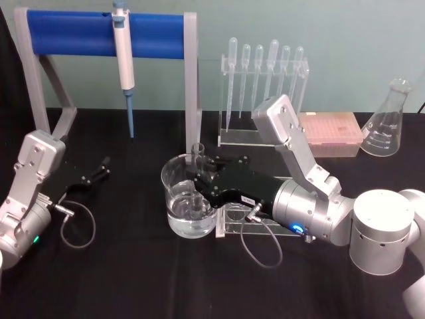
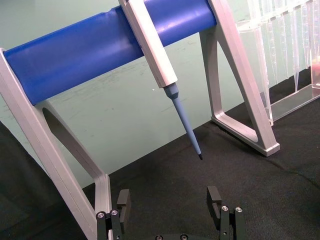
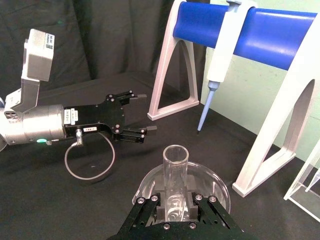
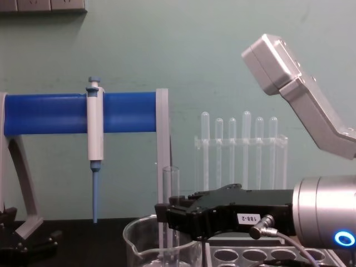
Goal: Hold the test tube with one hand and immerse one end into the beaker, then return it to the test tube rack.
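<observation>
The clear test tube (image 1: pixel 197 154) stands upright with my right gripper (image 1: pixel 199 176) shut on its middle. Its lower end reaches down inside the wide glass beaker (image 1: pixel 174 193), which holds a little clear liquid; I cannot tell whether the tip touches the liquid. In the right wrist view the tube's (image 3: pixel 175 170) open rim faces the camera between the black fingers (image 3: pixel 161 210), with the beaker (image 3: pixel 220 186) rim behind. From the chest the test tube (image 4: pixel 170 186) rises out of the beaker (image 4: pixel 139 245) beside my right gripper (image 4: pixel 173 214). My left gripper (image 1: pixel 99 169) rests open at the left, apart from both.
A stand with a blue bar (image 1: pixel 80 33) holds a hanging micropipette (image 1: pixel 123 60) at the back left. Behind the beaker stands a rack of plastic pipettes (image 1: pixel 265 86). A pink tip box (image 1: pixel 332 133) and a conical flask (image 1: pixel 388 123) sit at the back right. A clear tube rack (image 1: pixel 255 226) lies under my right wrist.
</observation>
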